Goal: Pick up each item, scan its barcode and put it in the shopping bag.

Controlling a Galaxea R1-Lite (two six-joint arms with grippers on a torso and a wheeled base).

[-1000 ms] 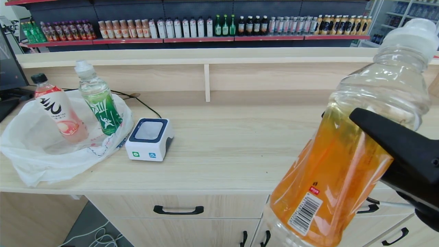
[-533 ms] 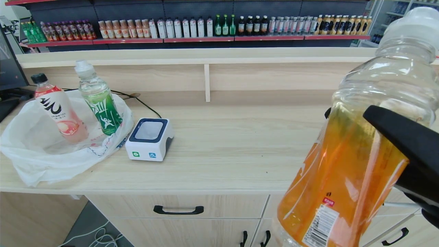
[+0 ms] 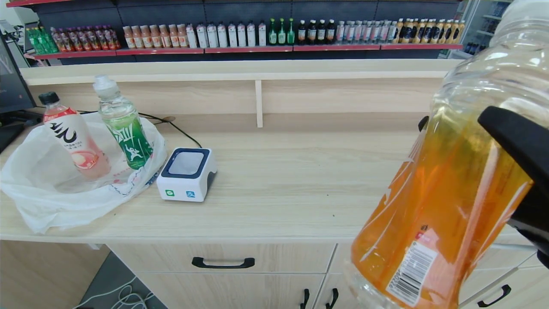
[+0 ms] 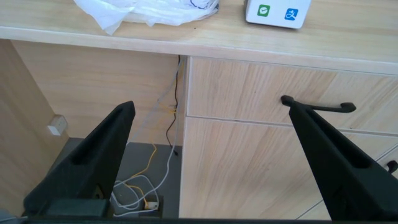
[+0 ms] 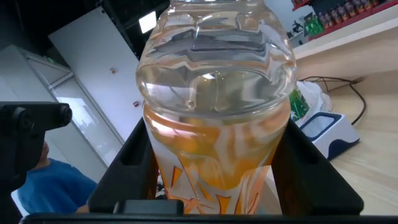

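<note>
Orange-drink bottle [image 3: 446, 201] is clamped between the two black fingers of the right gripper [image 3: 467, 133], which are closed on its body about midway up, one finger [image 3: 514, 141] on the near side and the other mostly hidden behind it. It is held off the counter [image 3: 279, 184], tilted, with its cap end above the fingers and its base below them; a barcode label [image 3: 411, 268] is seen near the base. Well apart from these fingers, to their left, the scanner [image 3: 187, 173] is set on the counter, and just left of it the shopping bag [image 3: 38, 189] is spread, with a pink bottle [image 3: 75, 137] and a green bottle [image 3: 124, 124] leaning in it. The left gripper [image 4: 211, 155] is held with its fingers spread wide and nothing between them; beyond their tips a drawer handle [image 4: 317, 107] is seen.
</note>
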